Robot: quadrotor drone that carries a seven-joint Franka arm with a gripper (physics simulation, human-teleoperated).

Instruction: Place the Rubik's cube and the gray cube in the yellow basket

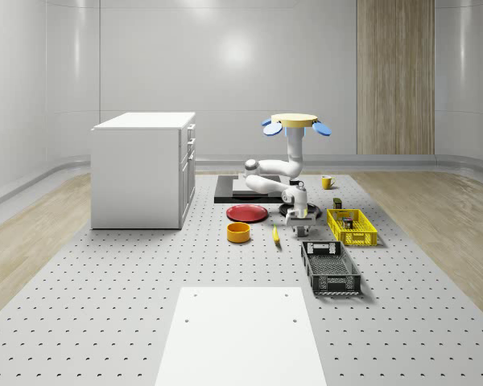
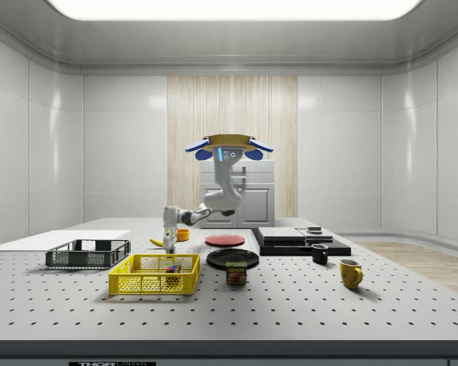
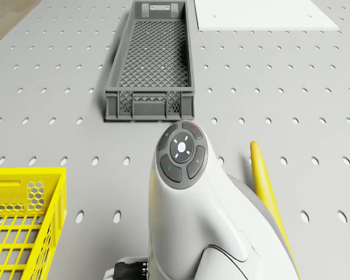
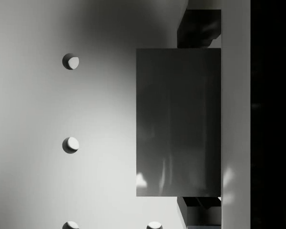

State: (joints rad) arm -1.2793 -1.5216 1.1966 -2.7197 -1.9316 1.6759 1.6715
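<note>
The gray cube (image 4: 178,121) sits right up against the wrist camera, squeezed between the gripper (image 4: 199,121)'s two dark fingers (image 4: 200,28). One finger presses on each of two opposite faces, so the gripper is clamped narrow around the cube. Beyond the cube lies the perforated tabletop (image 4: 47,105), darkened by shadow.

In the whole-scene view the gripper (image 1: 298,219) hangs low over the tabletop (image 1: 105,305), between the red plate (image 1: 247,213) and the yellow basket (image 1: 352,227) and apart from both. The side view shows the gripper (image 2: 169,242) pointing straight down just behind the yellow basket (image 2: 154,276). A small many-coloured block, the Rubik's cube (image 2: 171,268), already rests inside that basket.

Near the gripper lie a banana (image 1: 275,235) and an orange bowl (image 1: 238,232). A dark gray crate (image 1: 330,269) stands next to the basket on the side towards the tabletop's near edge. In the drone view the white arm (image 3: 186,204) reaches down between the banana (image 3: 262,181) and a corner of the basket (image 3: 23,221), with the crate (image 3: 151,64) ahead of it.

The drone (image 1: 296,122) hovers high above the middle of the tabletop, the arm bending down from it to the gripper. A white cabinet (image 1: 143,169) stands towards the whole-scene view's left, and a white panel (image 1: 241,338) lies at the near edge. A can (image 2: 236,273), a black mug (image 2: 319,253) and a yellow mug (image 2: 350,272) stand towards the side view's right.
</note>
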